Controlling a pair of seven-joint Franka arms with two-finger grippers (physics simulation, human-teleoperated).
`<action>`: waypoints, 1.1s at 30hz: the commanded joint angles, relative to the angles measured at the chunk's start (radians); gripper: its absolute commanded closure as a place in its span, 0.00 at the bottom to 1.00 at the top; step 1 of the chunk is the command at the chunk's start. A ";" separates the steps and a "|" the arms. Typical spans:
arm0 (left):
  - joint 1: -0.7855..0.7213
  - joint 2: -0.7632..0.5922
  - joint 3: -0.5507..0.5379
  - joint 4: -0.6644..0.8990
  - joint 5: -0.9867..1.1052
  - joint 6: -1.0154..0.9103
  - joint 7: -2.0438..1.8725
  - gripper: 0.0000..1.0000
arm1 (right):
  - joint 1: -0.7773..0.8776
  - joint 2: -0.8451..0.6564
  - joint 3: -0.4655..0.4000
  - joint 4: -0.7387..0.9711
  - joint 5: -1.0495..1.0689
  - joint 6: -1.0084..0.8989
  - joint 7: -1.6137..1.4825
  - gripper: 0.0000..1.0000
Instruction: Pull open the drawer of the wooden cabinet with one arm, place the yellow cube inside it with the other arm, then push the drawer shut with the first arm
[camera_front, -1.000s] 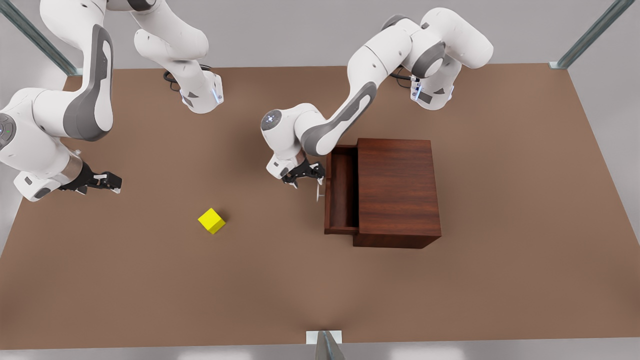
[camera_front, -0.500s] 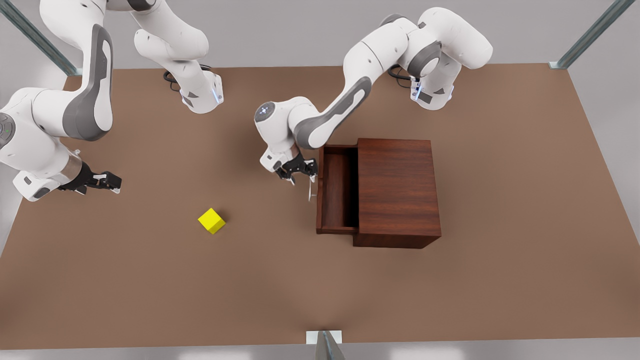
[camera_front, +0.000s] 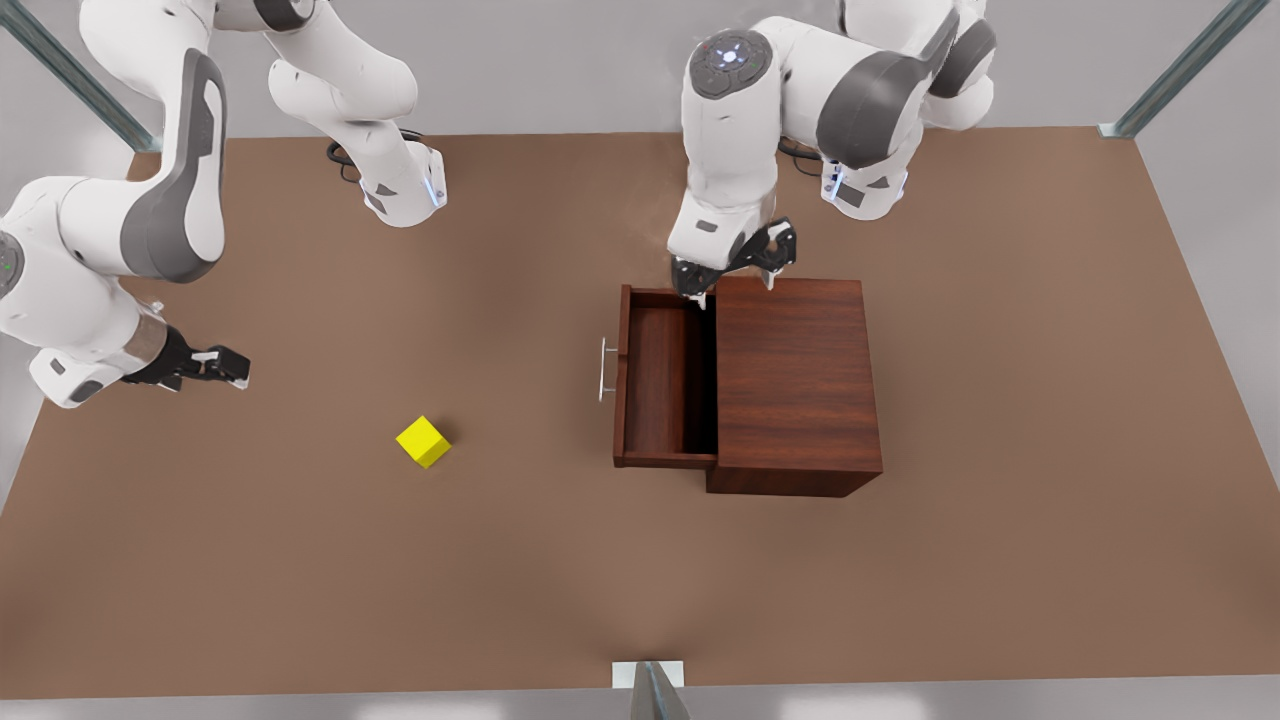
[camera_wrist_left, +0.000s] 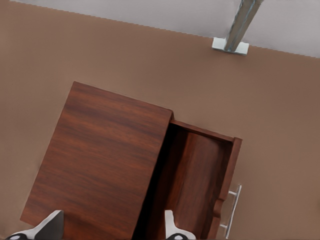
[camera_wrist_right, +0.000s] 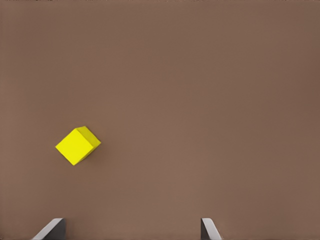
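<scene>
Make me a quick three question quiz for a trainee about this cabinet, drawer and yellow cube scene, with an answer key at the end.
1. True or false: the drawer of the cabinet is pulled open and has nothing in it.
2. Multiple choice: where is the yellow cube? A) in the drawer, B) on the table apart from the cabinet, C) held by a gripper.
3. Which gripper hangs above the cabinet's back edge, and are its fingers open or shut?

Key:
1. True.
2. B. The right gripper is open near the front view's left edge, short of the cube.
3. The left gripper, fingers open, clear of the handle.
</scene>
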 joint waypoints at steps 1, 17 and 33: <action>0.218 -0.004 -0.001 -0.010 -0.110 -0.185 0.911 0.00 | 0.079 0.058 0.004 0.067 0.071 -0.110 0.569 0.00; 0.490 -0.183 0.008 -0.565 -0.228 0.369 0.984 0.00 | 0.235 0.221 0.004 -0.237 0.206 0.568 1.054 0.00; 0.522 -0.179 0.009 -0.565 -0.240 0.392 0.982 0.00 | 0.203 0.218 -0.021 -0.382 0.111 0.680 1.020 0.00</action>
